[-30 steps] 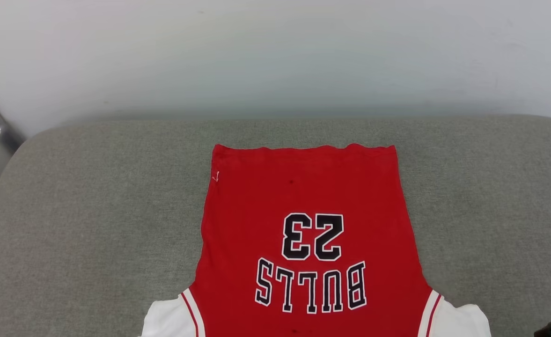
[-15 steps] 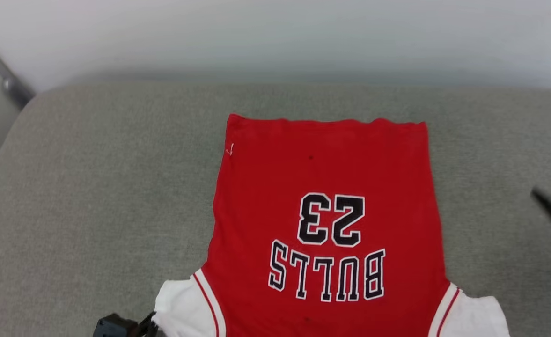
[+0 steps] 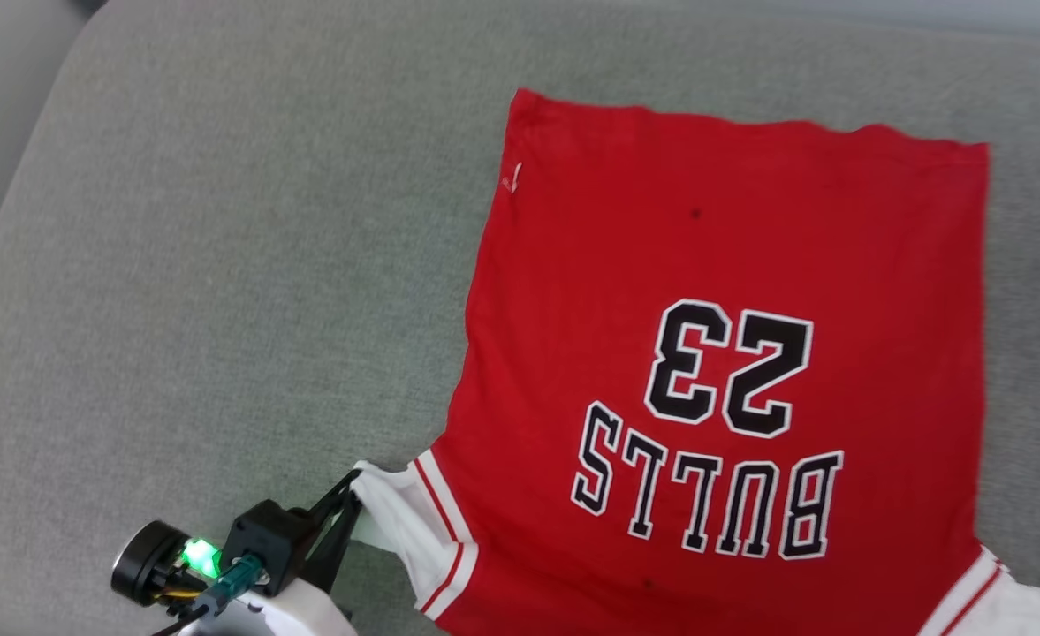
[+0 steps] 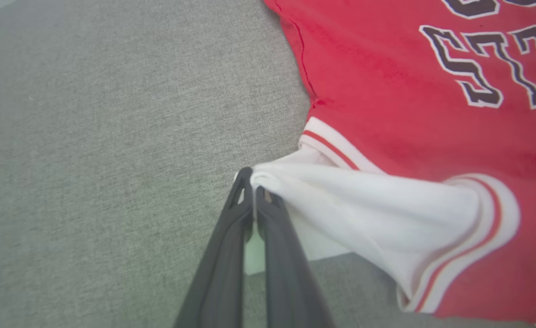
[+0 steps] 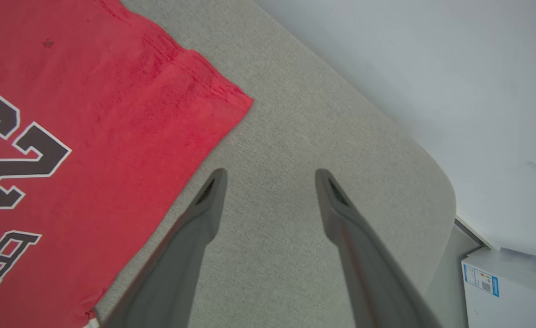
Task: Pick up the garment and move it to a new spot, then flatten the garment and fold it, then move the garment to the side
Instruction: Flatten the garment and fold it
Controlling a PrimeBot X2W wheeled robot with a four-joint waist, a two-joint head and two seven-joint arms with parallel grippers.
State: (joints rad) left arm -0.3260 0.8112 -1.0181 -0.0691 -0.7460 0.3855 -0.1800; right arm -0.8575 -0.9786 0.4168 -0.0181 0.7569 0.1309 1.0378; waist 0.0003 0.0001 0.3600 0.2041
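shirt (image 3: 573,265): flat on grey cushion (image 3: 219,265), number up, hem at 12 o'clock | left gripper (image 4: 251,182): closed on white sleeve (image 4: 363,205) tip at 7 o'clock, sleeve drawn taut outward, likely to flatten it | right gripper (image 5: 270,177): wide open, empty, over bare cushion beside shirt's 3 o'clock edge

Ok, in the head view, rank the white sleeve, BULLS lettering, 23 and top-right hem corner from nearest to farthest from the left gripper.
1. The white sleeve, pinched in the left gripper.
2. The BULLS lettering, to its right.
3. The 23, beyond the lettering.
4. The hem corner, far right.
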